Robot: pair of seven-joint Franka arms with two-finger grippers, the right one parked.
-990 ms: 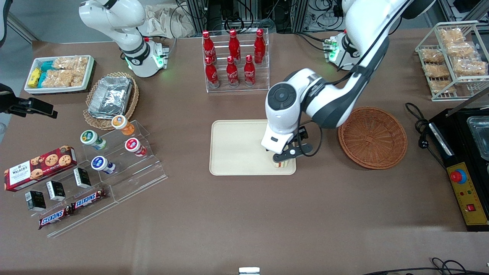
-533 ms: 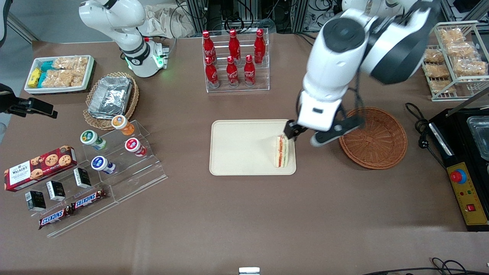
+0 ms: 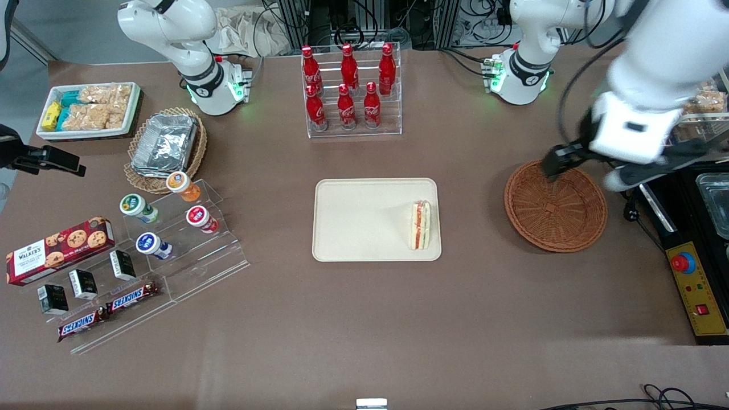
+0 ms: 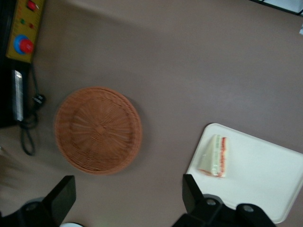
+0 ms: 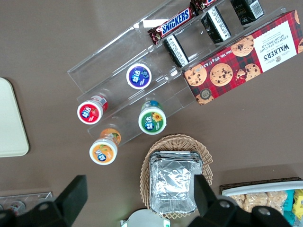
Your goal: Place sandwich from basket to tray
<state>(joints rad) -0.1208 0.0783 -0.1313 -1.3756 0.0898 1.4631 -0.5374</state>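
We see the sandwich [image 3: 421, 225] lying on the tray [image 3: 353, 228], near the tray edge that faces the basket [image 3: 555, 205], its red and green filling stripe showing on top. In the left wrist view the sandwich [image 4: 214, 156] sits close to one corner of the tray [image 4: 265, 179], nothing touching it. The basket holds nothing; it sits on the table [image 3: 364, 319] beside the tray, toward the working arm's end, with a strip of bare table between them. Our gripper [image 3: 584, 165] hangs in the air above the basket's rim, on the side farther from the front camera, well apart from the sandwich. Its fingers [image 3: 555, 159] are spread wide and hold nothing; the wrist view shows both dark fingers [image 4: 64, 198] with the basket [image 4: 98, 130] and table visible in the wide gap between them. The rack of red soda bottles [image 3: 347, 85] stands farther from the front camera than the tray. The yellow control box [image 3: 697, 293] with its red button lies just past the basket, at the working arm's end of the table.
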